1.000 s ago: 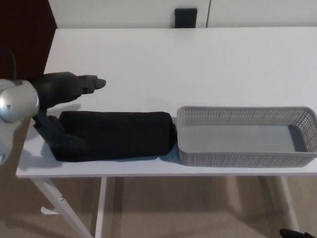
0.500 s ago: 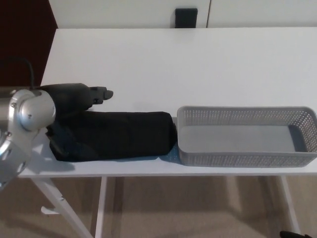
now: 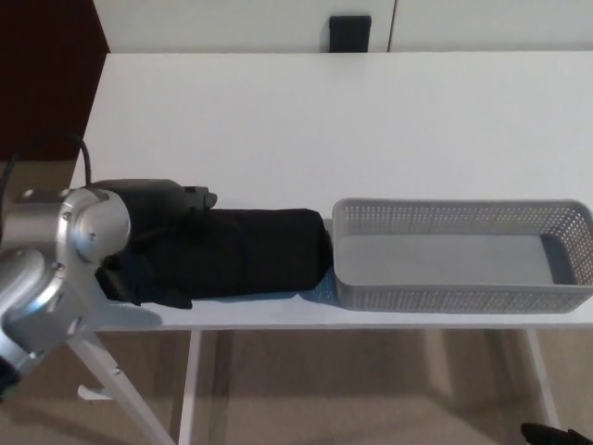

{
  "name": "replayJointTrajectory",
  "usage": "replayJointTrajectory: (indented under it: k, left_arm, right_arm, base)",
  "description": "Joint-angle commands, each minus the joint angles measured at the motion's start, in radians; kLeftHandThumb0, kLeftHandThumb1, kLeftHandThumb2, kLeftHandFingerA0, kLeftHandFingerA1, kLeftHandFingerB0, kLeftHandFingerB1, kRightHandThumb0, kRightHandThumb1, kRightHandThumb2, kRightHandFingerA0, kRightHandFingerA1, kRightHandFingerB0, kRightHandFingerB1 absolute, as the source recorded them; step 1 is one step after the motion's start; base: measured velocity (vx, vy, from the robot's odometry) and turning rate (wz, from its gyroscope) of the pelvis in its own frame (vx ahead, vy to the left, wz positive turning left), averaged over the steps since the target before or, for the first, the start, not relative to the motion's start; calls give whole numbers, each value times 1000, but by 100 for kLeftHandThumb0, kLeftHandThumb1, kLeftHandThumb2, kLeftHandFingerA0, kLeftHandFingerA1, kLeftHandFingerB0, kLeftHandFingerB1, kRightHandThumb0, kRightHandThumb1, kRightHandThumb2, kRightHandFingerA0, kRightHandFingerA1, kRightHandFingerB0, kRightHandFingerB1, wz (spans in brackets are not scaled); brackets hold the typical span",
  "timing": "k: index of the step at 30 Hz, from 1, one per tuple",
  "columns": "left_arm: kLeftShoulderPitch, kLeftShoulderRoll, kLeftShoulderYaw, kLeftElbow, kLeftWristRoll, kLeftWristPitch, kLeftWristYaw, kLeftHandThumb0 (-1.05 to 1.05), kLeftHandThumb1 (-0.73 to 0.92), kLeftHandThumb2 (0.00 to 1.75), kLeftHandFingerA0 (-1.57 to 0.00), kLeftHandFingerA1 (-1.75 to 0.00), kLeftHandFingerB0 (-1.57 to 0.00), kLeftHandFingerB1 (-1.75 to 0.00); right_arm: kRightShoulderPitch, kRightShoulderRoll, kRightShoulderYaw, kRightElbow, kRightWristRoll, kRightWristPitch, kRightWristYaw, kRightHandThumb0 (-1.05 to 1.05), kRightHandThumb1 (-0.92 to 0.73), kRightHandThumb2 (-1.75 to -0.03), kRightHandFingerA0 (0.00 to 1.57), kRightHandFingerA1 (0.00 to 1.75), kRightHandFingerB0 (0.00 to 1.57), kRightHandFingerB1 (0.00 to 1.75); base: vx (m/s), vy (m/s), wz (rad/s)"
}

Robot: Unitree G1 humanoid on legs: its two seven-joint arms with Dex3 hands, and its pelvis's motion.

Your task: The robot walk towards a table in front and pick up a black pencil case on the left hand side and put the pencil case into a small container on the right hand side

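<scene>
On the white worktop (image 3: 371,120), the left hand (image 3: 148,209) is closed around one end of the black pencil case (image 3: 255,250). The grey container (image 3: 445,298) sits farther to the hand's right.

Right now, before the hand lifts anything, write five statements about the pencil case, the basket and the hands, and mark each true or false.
1. The black pencil case lies on the white table, to the left of the grey basket. True.
2. The pencil case is inside the basket. False: the basket holds nothing, and the case lies outside it, beside its left end.
3. The left hand is at the left end of the pencil case. True.
4. The right hand hovers over the basket. False: no right hand shows in the head view.
5. The basket stands at the far edge of the table. False: it stands by the near edge, on the right side.
</scene>
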Motion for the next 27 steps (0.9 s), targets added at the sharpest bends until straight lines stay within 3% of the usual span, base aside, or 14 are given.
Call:
replayJointTrajectory:
  k: [1,6,7,8,12,15,17,18,19,20,22,23,25,27]
  left_arm:
    - [17,-20,-8,35,81,-1,39,-66,40,79,0,0,0,-2]
    - [23,-48,-17,87,118,-28,83,-67,40,80,0,0,0,-4]
    - [28,-53,-18,94,122,-35,95,-68,40,80,0,0,0,-4]
    - [32,-58,-19,102,126,-40,104,-68,40,80,0,0,0,-4]
    - [54,-76,-23,136,142,-73,141,-67,38,81,0,-3,0,-7]
    - [75,-95,-53,164,188,-93,195,-57,35,79,-2,-24,-2,-20]
    - [72,-94,-78,180,220,-116,208,-57,44,54,-22,-31,-2,-23]
    - [97,-103,-77,197,201,-153,238,-37,54,57,-81,-85,-17,-28]
    - [105,-105,-76,204,197,-170,253,-31,62,59,-81,-105,-28,-30]
    - [120,-112,-77,220,195,-193,281,-25,70,61,-88,-87,-55,-37]
    - [140,-124,-75,237,197,-211,318,-25,69,60,-79,-98,-69,-40]
    - [152,-124,-67,242,199,-230,354,-26,68,60,-77,-78,-79,-47]
    - [165,-124,-64,246,216,-247,399,-30,76,62,-77,-77,-72,-46]
    - [188,-124,-38,247,204,-283,456,-25,84,65,-71,-127,-71,-58]
  right_arm:
    - [6,-19,-1,-8,-1,10,1,-56,-44,-75,60,52,32,45]
    - [-3,-22,1,-8,0,9,6,-56,-44,-75,60,53,31,45]
    - [-5,-23,0,-5,0,6,5,-50,-52,-56,67,41,37,36]
    - [-6,-23,0,-3,0,4,6,-55,-44,-75,61,53,31,45]
    - [-10,-19,-4,4,8,-1,10,-55,-43,-75,62,53,32,45]
    - [-8,-17,-2,-11,5,2,7,-56,-44,-75,61,53,33,45]
    - [-12,-15,-3,-14,5,6,2,-55,-44,-74,62,52,33,45]
    - [-8,-12,0,-30,5,11,2,-55,-44,-74,61,52,33,45]
    - [-6,-13,0,-35,3,12,0,-56,-44,-74,62,52,33,45]
    - [-4,-14,1,-43,-1,15,-4,-55,-44,-75,61,52,32,45]
    - [-3,-14,0,-49,1,16,-2,-55,-44,-74,61,52,32,45]
    - [-7,-14,0,-49,2,17,0,-55,-44,-74,62,53,33,46]
    - [-9,-16,3,-53,-4,23,-5,-56,-44,-75,62,53,33,46]
    - [-5,-18,7,-62,-11,28,-7,-55,-45,-75,61,53,34,46]
  base:
    - [0,0,0]
    - [0,0,0]
    - [0,0,0]
    - [0,0,0]
    - [0,0,0]
    - [0,0,0]
    - [0,0,0]
    - [0,0,0]
    - [0,0,0]
    - [0,0,0]
    - [0,0,0]
    - [0,0,0]
    - [0,0,0]
    - [0,0,0]
